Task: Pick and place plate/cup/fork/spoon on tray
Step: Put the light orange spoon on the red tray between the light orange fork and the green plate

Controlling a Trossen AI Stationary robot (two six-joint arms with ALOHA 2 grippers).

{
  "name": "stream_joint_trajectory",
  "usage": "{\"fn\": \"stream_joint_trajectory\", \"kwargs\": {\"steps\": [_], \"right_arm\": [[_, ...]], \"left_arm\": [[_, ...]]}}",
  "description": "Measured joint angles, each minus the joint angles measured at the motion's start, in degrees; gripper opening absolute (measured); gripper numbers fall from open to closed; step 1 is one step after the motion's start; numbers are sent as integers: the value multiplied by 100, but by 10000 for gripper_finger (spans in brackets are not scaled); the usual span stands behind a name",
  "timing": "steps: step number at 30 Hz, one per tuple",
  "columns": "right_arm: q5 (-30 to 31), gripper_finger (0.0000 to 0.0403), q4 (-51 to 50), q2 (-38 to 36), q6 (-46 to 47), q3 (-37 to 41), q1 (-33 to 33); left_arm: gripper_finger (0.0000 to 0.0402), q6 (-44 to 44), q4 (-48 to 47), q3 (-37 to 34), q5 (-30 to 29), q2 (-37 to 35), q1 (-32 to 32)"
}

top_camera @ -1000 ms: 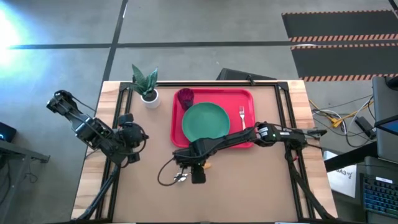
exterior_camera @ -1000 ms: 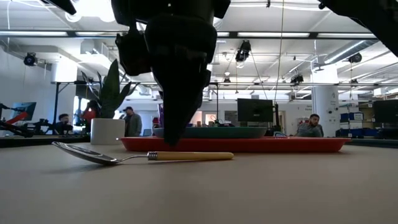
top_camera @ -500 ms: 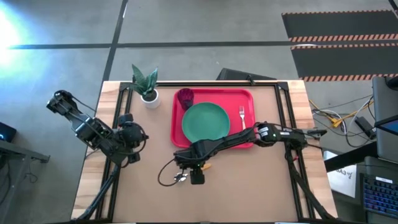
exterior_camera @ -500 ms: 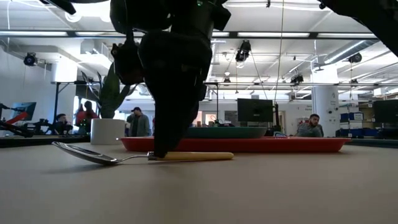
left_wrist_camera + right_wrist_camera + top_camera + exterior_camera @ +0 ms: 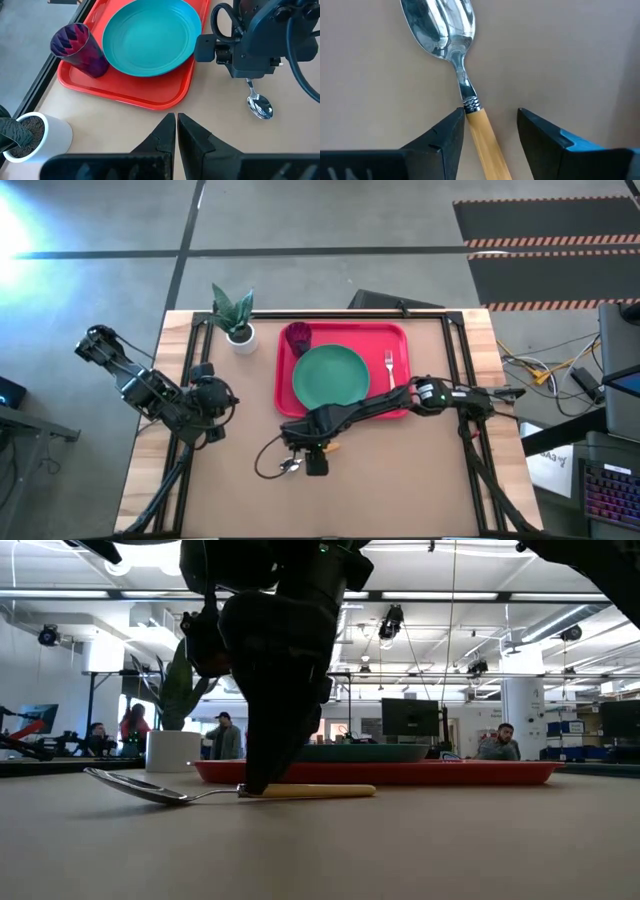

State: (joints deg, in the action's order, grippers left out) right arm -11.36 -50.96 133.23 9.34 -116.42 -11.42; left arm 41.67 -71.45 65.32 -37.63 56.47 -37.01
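The spoon [image 5: 440,25] lies flat on the table, silver bowl [image 5: 150,788] toward the left, orange-yellow handle [image 5: 310,791] toward the tray. My right gripper [image 5: 490,117] is open, pointing down, its fingers astride the handle just behind the silver neck; it also shows in the high view [image 5: 312,452]. The red tray [image 5: 395,330] holds the teal plate [image 5: 330,375], the purple cup [image 5: 298,336] and the fork [image 5: 389,364]. My left gripper [image 5: 176,120] is shut and empty, waiting at the table's left [image 5: 215,408]. My right gripper comes down from above with its fingers across the spoon's handle at its neck end [image 5: 474,116]. One finger [image 5: 451,125] lies right beside the handle; the other [image 5: 535,125] stands apart from it. Whether the near finger touches the handle, I cannot tell. The spoon lies flat on the table.
A white pot with a green plant [image 5: 238,330] stands at the far left, beside the tray's corner. A cable loop [image 5: 265,462] hangs off the right arm near the spoon. Bare tabletop lies toward the near edge [image 5: 400,490].
My right gripper has gone down onto the table over the spoon's handle and moved slightly toward the spoon's bowl; its fingertip now stands at table level beside the handle. The spoon has stayed where it was.
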Motion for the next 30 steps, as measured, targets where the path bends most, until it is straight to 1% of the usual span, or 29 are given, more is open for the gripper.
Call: {"fn": "stream_joint_trajectory", "kwargs": {"steps": [10, 18, 30], "right_arm": [[74, 189, 268, -26, -367, 472, -186], [44, 188, 732, -22, -341, 909, -214], [265, 182, 1392, -24, -360, 1569, -337]], "left_arm": [[0, 56, 29, 0, -4, 18, 2], [0, 155, 27, -7, -9, 70, 2], [0, 160, 29, -7, -35, 76, 2]]}}
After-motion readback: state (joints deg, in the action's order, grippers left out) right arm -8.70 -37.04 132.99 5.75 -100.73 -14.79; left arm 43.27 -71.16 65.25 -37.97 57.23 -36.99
